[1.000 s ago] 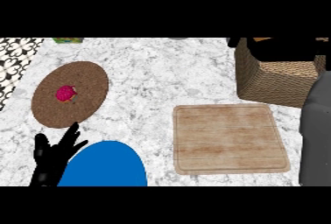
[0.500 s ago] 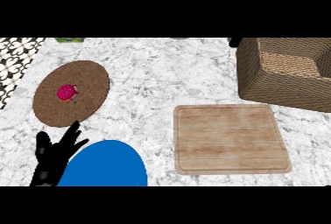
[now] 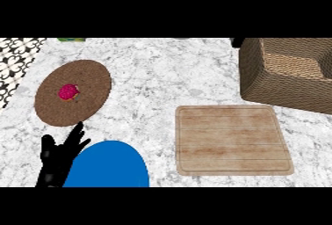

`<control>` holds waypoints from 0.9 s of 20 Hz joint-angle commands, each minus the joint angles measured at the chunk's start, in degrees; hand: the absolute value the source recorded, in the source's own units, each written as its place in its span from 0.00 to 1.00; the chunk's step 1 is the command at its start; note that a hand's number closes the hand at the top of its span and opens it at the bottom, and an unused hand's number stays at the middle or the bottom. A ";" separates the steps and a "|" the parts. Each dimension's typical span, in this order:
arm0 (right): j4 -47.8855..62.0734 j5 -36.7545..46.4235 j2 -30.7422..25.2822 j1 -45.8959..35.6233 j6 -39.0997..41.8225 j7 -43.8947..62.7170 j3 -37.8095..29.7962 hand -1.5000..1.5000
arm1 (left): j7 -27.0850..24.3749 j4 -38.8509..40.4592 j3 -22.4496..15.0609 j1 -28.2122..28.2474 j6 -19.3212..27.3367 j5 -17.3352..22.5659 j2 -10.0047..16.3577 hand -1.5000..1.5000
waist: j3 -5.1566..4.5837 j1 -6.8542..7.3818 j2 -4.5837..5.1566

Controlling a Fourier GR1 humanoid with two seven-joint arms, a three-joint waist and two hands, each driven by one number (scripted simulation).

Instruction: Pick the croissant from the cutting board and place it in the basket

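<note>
We see our right arm gone from beside the woven brown basket, far right. Our black left hand stays released, near left, beside a round blue object.

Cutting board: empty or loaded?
Empty. The cutting board shows only bare wood planks edge to edge; nothing lies on it.

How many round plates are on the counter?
2: a brown plate at the left, holding a pink item, and a blue plate at the lower edge, partly cut off.
</note>
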 commanded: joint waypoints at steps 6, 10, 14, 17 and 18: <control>14.60 -8.07 0.18 0.12 -6.97 -11.90 -7.28 1.00 | 1.93 2.50 1.05 -0.42 -1.42 0.33 0.64 0.50 | -0.36 -0.10 0.31; 18.39 -10.80 -0.37 3.12 -8.39 -18.85 -9.01 1.00 | 1.87 2.23 2.01 -0.34 -3.34 2.06 0.99 0.50 | -0.35 -0.19 0.28; 23.26 -10.66 -1.93 -0.26 -8.95 -19.30 -7.80 1.00 | 0.94 3.61 1.41 0.24 -1.20 -0.28 -0.52 0.50 | -0.38 -0.20 0.22; 28.61 -3.46 -7.36 3.27 -14.58 -18.47 -7.57 1.00 | 2.08 1.05 0.89 1.23 -2.45 0.28 0.48 0.50 | -0.33 0.58 0.69; 27.93 -1.55 -8.16 2.99 -10.68 -17.44 -4.35 1.00 | 0.78 4.62 1.64 -2.06 -2.33 -0.03 0.53 0.50 | -0.41 -0.27 0.51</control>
